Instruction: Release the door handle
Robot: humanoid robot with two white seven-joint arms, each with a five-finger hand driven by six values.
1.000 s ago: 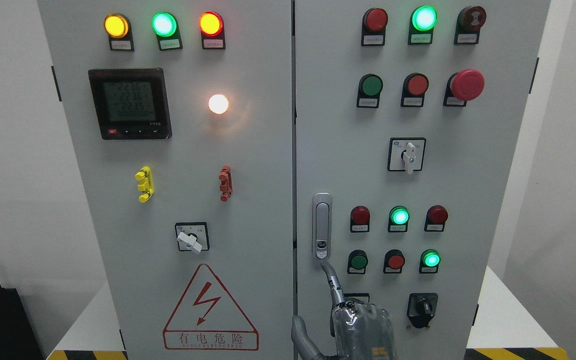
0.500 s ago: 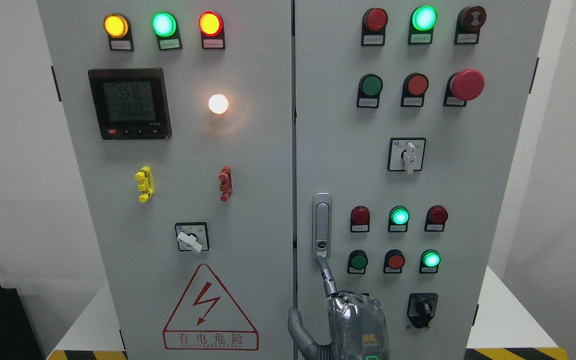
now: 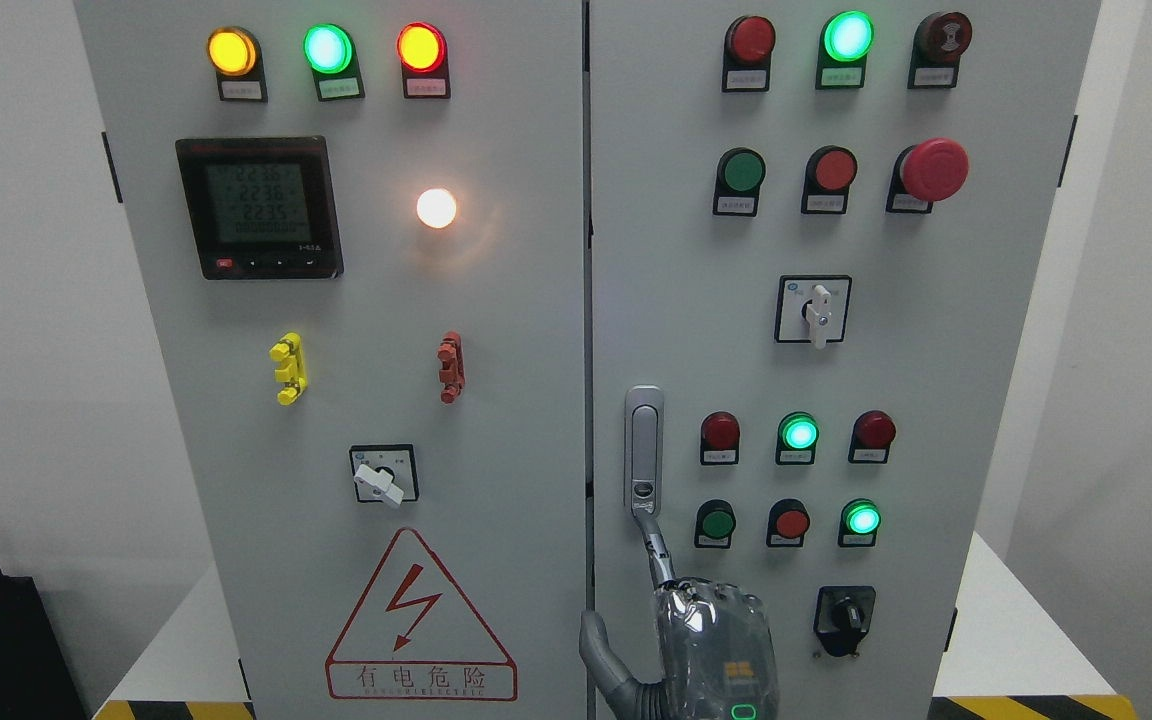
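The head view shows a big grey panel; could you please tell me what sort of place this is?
Probably an electrical or industrial control room or training bay: a grey control cabinet with lit indicator lamps, a digital power meter, a red emergency stop button and a high-voltage warning triangle.

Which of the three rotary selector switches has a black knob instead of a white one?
The rotary switch at the right door's lower right, just right of the hand; the other two have white knobs.
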